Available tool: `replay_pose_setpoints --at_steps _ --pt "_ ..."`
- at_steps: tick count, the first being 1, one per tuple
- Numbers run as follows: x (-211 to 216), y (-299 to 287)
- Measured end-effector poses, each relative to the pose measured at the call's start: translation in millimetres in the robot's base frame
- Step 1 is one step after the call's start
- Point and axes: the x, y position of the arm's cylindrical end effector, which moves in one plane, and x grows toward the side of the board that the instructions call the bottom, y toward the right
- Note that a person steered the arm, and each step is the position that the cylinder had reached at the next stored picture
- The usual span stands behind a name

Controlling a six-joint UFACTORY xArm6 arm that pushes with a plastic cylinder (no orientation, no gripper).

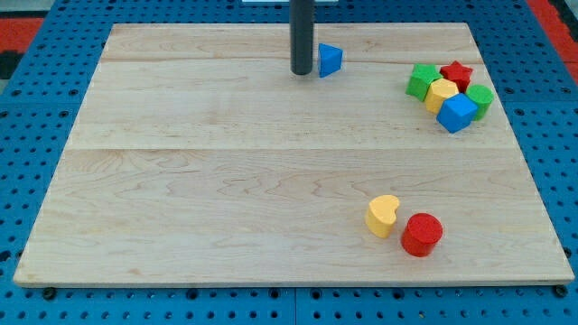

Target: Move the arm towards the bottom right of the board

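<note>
My tip (301,70) rests on the wooden board (226,181) near the view's top centre. A small blue triangular block (330,60) sits just to the tip's right, touching or nearly touching the rod. Toward the view's bottom right lie a yellow heart-shaped block (383,216) and a red cylinder (422,235), side by side. The tip is far from both of them.
A cluster at the view's top right holds a green block (420,81), a red star (457,73), a yellow block (442,94), a blue cube (457,114) and a second green block (480,99). Blue pegboard (36,108) surrounds the board.
</note>
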Motion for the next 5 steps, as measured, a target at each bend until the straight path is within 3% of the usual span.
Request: replay_pose_setpoints --at_steps 2,5 --pt "25 63" --pt "59 81"
